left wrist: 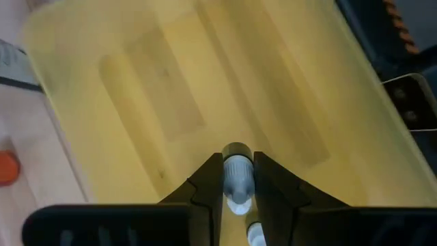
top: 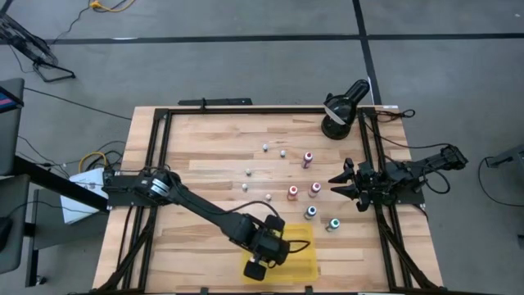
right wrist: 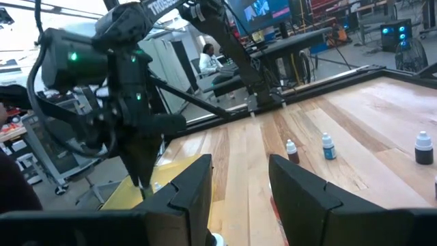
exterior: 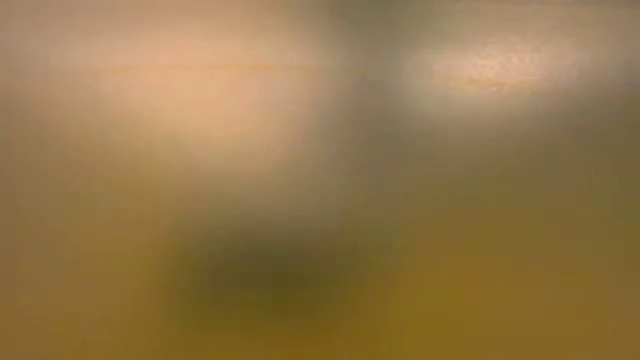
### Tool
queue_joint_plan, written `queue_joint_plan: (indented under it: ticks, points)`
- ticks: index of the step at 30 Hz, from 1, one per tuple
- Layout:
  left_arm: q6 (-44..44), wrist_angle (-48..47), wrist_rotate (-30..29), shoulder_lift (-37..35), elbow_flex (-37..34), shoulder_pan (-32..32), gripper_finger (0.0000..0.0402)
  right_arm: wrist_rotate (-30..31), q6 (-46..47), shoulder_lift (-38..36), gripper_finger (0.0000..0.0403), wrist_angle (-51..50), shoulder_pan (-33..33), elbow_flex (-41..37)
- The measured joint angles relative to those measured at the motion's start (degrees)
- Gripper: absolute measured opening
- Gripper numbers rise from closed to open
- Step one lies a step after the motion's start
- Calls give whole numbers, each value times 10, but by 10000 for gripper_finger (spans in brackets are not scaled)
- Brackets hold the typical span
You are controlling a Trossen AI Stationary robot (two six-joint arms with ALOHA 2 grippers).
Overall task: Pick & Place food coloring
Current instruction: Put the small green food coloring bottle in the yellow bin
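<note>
Left claw over the flat yellow translucent plastic tray at the near edge of the pale wooden slatted tabletop. My fingers are pinched on one tiny food-coloring bottle with a pale cap, held across its cap and neck, body pointing away from me toward the tray floor. A second small pale bottle shows close by the fingers; whether it lies in the tray or not I cannot tell.

Right claw waits at the right edge of the tabletop, its fingers a little parted with nothing seen between them.

The rest of the small food-coloring bottles stand scattered mid-tabletop, outside the tray: white caps toward the far side, pink-red and teal caps nearer the right claw.

Handling, my guess: very light, rigid plastic, smooth and round, so it could roll or twist in the pinch. Narrow and tall, it would tip easily when set down. Best hold seems the cap or neck, squarely across; release low over the tray.

Low view is fogged, gives nothing.
</note>
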Motion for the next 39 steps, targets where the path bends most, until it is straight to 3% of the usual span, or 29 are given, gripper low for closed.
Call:
queue_joint_plan:
  ticks: [11, 31, 39]
  points:
    - [-3, -79, 4, 92, 97, 3, 57, 0, 0, 0, 137, 0, 0, 0]
    - [-4, -103, -12, 100, 99, 4, 66, 0, 0, 0, 137, 0, 0, 0]
    - [-4, -103, 12, 100, 99, 4, 67, 0, 0, 0, 138, 0, 0, 0]
